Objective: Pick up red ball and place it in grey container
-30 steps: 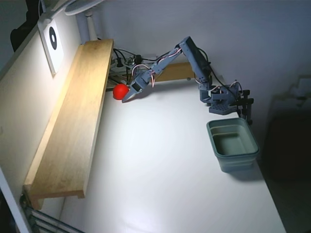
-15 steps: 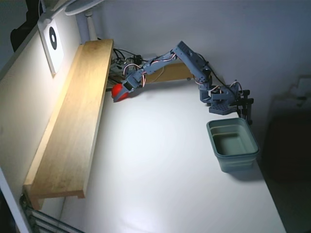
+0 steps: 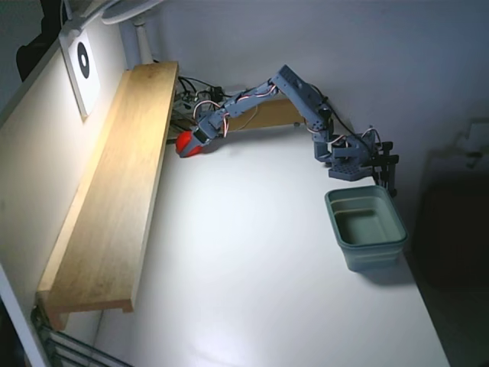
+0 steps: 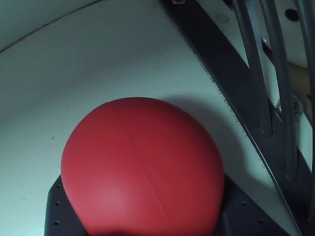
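1. Small, smooth red ball sits on the white table — right beside the long wooden shelf.
2. Blue-grey two-finger gripper is on it; grip width — cannot tell.
3. Grey-green rectangular plastic tub stands well apart from the shelf.

fixed view high, oblique; wrist view close on red ball.

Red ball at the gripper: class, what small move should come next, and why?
Probably close the jaws on the red ball. In the wrist view it fills the space at the gripper, yet it rests on the table, far from the grey container.
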Tool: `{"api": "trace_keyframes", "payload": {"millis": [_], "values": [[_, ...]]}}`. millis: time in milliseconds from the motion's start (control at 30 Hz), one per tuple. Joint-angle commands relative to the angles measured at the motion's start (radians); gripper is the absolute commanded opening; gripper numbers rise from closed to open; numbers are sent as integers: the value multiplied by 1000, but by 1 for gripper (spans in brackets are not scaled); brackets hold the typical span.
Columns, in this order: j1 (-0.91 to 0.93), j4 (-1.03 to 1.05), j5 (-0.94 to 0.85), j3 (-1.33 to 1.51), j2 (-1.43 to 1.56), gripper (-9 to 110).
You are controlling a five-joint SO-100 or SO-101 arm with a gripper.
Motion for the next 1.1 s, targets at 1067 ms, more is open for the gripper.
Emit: {"api": "trace_keyframes", "payload": {"millis": [1067], "values": [[22, -288, 5, 763, 464, 23]]}}
